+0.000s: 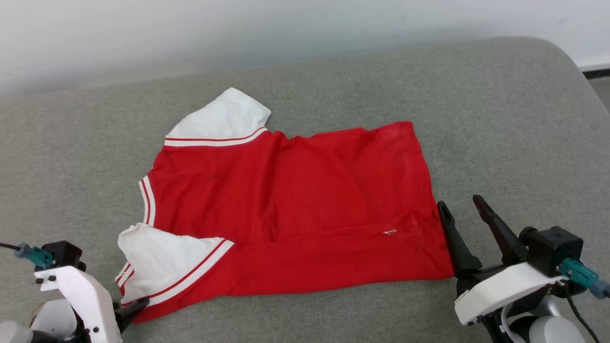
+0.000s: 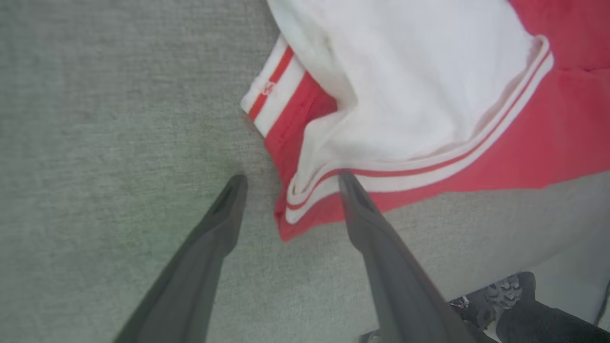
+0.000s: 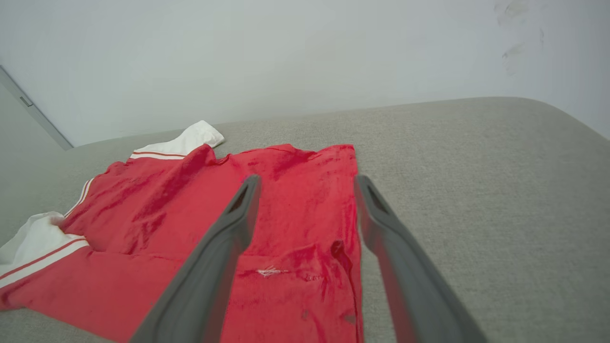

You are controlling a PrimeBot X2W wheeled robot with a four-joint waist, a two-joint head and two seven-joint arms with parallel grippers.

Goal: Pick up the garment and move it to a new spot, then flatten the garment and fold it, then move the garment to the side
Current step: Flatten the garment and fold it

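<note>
The garment [image 1: 295, 209], a red shirt with white striped sleeves, lies spread on the grey cushion [image 1: 500, 119], collar to the left and plain side up; no lettering shows. My left gripper [image 2: 290, 181] is open at the near sleeve's corner [image 2: 305, 209], which sits between its fingers, the right finger overlapping the hem. In the head view one left fingertip [image 1: 137, 304] touches that corner. My right gripper [image 1: 463, 206] stands open just right of the garment's bottom hem [image 1: 436, 228]. From the right wrist, the right gripper [image 3: 307, 181] hovers over that hem [image 3: 352, 228], holding nothing.
A white wall [image 1: 286, 28] runs behind the cushion. The cushion rounds off at its far right corner [image 1: 567, 57], with floor [image 1: 601, 88] beyond. Bare grey fabric surrounds the garment on all sides. Dark parts of my base [image 2: 519, 305] show below the cushion's front edge.
</note>
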